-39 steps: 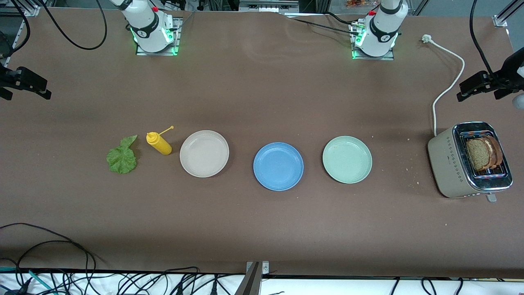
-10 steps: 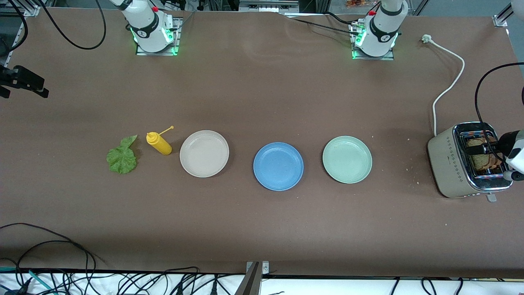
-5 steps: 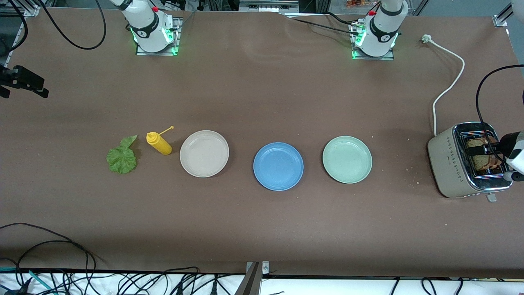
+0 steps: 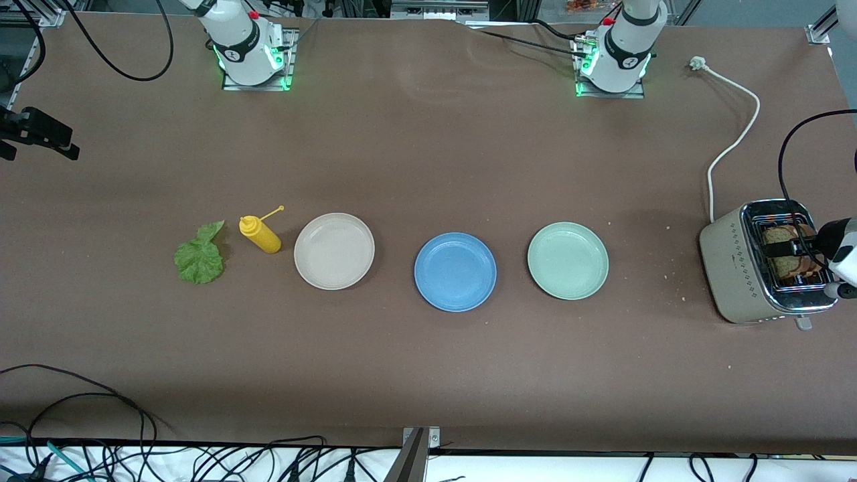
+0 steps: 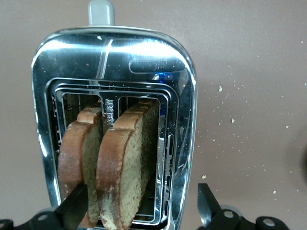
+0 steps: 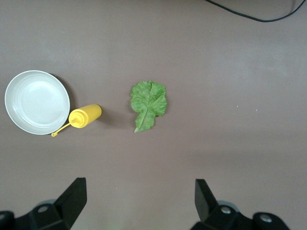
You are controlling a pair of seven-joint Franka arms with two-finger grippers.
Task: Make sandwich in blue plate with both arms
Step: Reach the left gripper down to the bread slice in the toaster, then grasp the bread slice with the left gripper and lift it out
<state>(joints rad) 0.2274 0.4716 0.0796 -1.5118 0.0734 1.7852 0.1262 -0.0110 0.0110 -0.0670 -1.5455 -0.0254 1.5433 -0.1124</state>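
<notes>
My left jaws hang wide open right over the toaster [image 5: 115,48], which stands at the left arm's end of the bench [image 4: 428,154]. They grip nothing. Two bread slices [image 5: 127,163] stand upright in its slots, side by side with their crusts poking above the chrome top. That is why I come straight down from above, since only the top edges are there to take. One finger [image 5: 72,211] shows in front of the slice in the other slot. The other finger [image 5: 206,203] hangs out past the toaster's rim, over bare bench. I judge that spread too wide and off-centre for pinching one slice, so I would line up on a single crust before shutting.

My right jaws are also spread open and empty. They wait high above the right arm's end of the bench, looking down on the lettuce leaf [image 6: 148,103]. The leaf lies flat beside the yellow bottle [image 6: 84,116] and the beige plate [image 6: 37,102]. Waiting there puts that arm near the filling, which I judge it will fetch.

The blue plate [image 4: 455,272] sits empty in the middle of the row, between the beige plate and the green plate [image 4: 568,260]. Both arms can reach it there. No part of the sandwich is on it yet.
</notes>
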